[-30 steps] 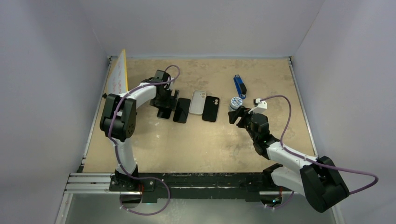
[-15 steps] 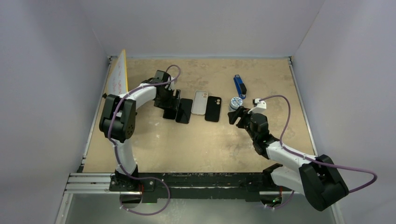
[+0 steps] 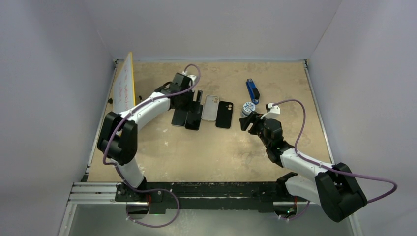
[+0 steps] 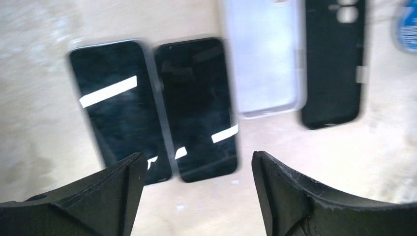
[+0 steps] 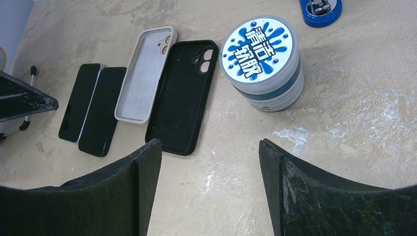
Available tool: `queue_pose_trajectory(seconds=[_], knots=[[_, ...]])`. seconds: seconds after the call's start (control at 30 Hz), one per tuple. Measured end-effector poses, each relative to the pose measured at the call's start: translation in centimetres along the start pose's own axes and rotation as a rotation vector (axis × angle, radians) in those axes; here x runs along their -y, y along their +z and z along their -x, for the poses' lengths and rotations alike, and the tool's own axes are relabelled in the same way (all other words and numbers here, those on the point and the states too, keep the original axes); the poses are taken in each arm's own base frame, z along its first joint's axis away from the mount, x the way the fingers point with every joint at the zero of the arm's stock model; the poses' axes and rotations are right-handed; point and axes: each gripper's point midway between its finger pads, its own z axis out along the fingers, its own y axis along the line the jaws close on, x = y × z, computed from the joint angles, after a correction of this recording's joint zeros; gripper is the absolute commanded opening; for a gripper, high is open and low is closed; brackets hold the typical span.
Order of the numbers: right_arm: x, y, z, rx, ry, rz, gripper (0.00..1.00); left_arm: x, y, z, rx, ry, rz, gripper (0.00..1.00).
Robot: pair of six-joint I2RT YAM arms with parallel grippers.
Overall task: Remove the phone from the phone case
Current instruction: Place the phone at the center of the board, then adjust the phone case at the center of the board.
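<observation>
Two bare black phones lie side by side, screens up; the left wrist view shows them too. To their right lie an empty white case and an empty black case. My left gripper is open and empty, hovering over the phones. My right gripper is open and empty, low over the table right of the black case.
A round tub with a blue-and-white lid stands just beyond my right gripper. A blue tool lies farther back. A pale board leans at the left wall.
My left gripper has come off the left phone and moved right and back. The left phone has shifted right against the other phone. The right arm has not moved.
</observation>
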Motion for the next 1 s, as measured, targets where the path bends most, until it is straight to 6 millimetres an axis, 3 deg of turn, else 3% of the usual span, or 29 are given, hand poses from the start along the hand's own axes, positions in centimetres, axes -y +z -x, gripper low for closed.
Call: queue_pose_trajectory(seconds=[0.2,0.37,0.5,0.67,1.0], knots=[[0.0,0.0,0.0,0.001,-0.003,0.001,0.73,8.4,-0.5,0.4,0.074,0.088,-0.090,0.75],[0.0,0.0,0.1,0.004,-0.005,0.002,0.73,12.1,1.9,1.5,0.097,0.119,-0.108,0.70],[-0.1,-0.1,0.2,0.008,-0.011,0.005,0.73,12.3,4.5,1.2,0.076,0.111,-0.088,0.63],[-0.1,-0.1,0.3,0.011,-0.018,0.008,0.73,11.6,7.2,-0.2,0.037,0.108,-0.046,0.61],[-0.1,-0.1,0.3,0.009,-0.021,0.009,0.72,13.0,7.7,-0.8,0.041,0.101,-0.066,0.61]])
